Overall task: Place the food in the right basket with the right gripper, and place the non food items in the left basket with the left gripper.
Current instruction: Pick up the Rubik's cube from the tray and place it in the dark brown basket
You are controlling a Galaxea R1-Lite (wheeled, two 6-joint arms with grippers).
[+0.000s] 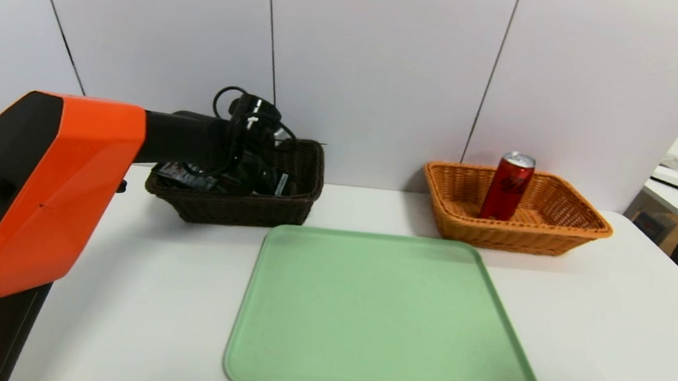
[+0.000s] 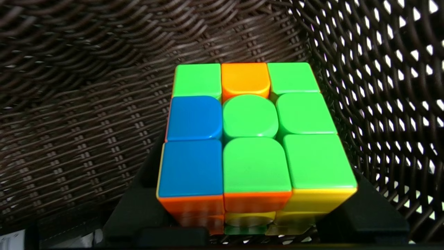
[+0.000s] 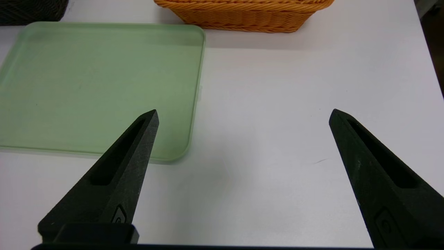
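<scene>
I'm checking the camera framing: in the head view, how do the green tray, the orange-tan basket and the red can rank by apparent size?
1. Green tray
2. Orange-tan wicker basket
3. Red can

The left arm [image 1: 65, 189], orange-shelled over a black forearm, reaches forward and inward, its forearm nearly level in the head view. At its end, the left gripper [image 2: 255, 211] is lowered, camera box and cable loop uppermost, with its jaws parted to either side and their tips hidden. The right gripper [image 3: 244, 111] is parked above the counter [image 3: 260, 194], outside the head view; its two black, tapering jaws stand wide apart, with nothing between them.
</scene>
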